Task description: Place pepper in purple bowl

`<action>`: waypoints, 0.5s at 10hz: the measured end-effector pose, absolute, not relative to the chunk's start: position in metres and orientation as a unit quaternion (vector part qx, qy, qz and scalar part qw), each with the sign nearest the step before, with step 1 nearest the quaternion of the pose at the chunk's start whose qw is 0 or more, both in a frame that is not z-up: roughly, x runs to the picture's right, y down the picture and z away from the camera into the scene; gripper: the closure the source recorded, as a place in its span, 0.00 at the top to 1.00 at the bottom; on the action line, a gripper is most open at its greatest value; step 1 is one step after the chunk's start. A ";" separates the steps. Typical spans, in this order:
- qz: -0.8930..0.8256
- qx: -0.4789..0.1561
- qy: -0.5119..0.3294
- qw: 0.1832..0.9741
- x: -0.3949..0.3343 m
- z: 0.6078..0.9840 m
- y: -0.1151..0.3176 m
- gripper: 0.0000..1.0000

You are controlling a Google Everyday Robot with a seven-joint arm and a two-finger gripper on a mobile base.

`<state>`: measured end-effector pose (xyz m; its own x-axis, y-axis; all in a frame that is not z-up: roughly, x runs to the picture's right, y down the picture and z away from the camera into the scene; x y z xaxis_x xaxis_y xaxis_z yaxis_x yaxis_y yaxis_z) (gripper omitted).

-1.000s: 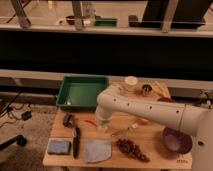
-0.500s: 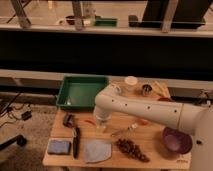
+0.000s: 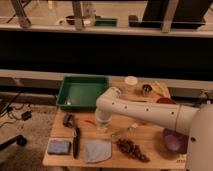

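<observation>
The pepper (image 3: 90, 121), a slim orange-red chili, lies on the wooden table just left of my gripper (image 3: 102, 125). The gripper points straight down close above the table. It is open and holds nothing. My white arm (image 3: 145, 112) reaches in from the right across the middle of the table. The purple bowl (image 3: 174, 140) stands at the table's right front, partly behind the arm's thick base, well away from the pepper.
A green tray (image 3: 82, 93) sits at the back left. A white cup (image 3: 131, 81), a metal cup (image 3: 146, 90) and a red-brown bowl (image 3: 165, 101) stand at the back right. In front lie a blue sponge (image 3: 59, 146), a black tool (image 3: 76, 142), a grey cloth (image 3: 96, 150) and dark grapes (image 3: 132, 148).
</observation>
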<state>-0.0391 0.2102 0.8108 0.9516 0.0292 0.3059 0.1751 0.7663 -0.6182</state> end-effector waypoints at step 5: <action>-0.038 -0.333 -0.148 0.930 -0.028 0.824 0.213 0.63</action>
